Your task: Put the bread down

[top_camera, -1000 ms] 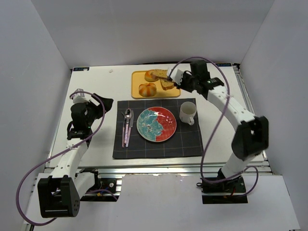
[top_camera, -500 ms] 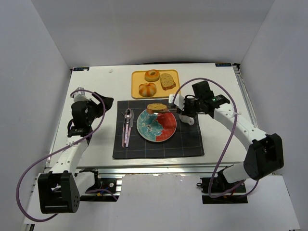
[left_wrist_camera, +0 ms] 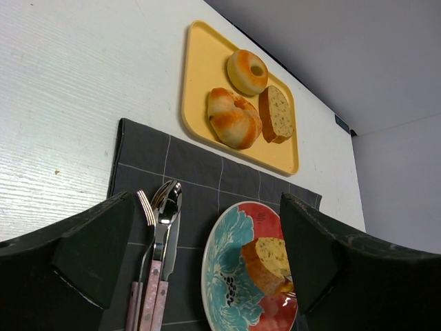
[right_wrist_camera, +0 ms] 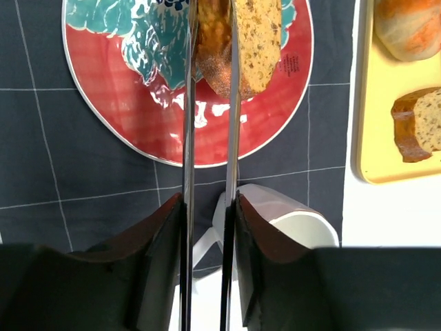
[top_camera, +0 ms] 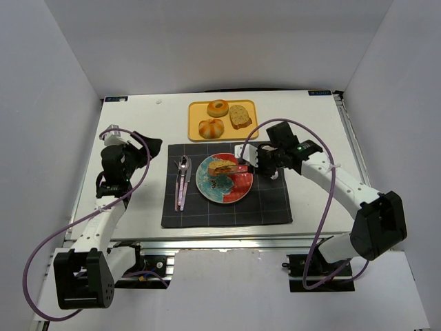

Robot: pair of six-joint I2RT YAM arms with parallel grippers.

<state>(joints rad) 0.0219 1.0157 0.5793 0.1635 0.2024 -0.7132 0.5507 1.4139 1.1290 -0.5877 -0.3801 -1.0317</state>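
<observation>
Top external view, left to right: the left fingers (left_wrist_camera: pixel 89 255) hang widely spread and empty over the desk (top_camera: pixel 138 117) at 9 o'clock, close beside the mat (top_camera: pixel 269 203). Cutlery (top_camera: pixel 182 181) lies just beside the plate (top_camera: pixel 207 186) at its 9 o'clock. The bread (top_camera: pixel 222 167) lies on the plate toward its 12 o'clock rim, long axis running 9 to 3, in line with the right fingers (right_wrist_camera: pixel 157 262), which reach in from 3 o'clock. These stand a narrow gap apart with the bread's crust side between them; whether they pinch it or have let go I cannot tell. What remains, I judge, is backing out toward 3 o'clock, where the mug (right_wrist_camera: pixel 289 224) sits right under the wrist, the likeliest thing to be knocked. The tray (top_camera: pixel 196 114) lies at 12 o'clock, off that path.
</observation>
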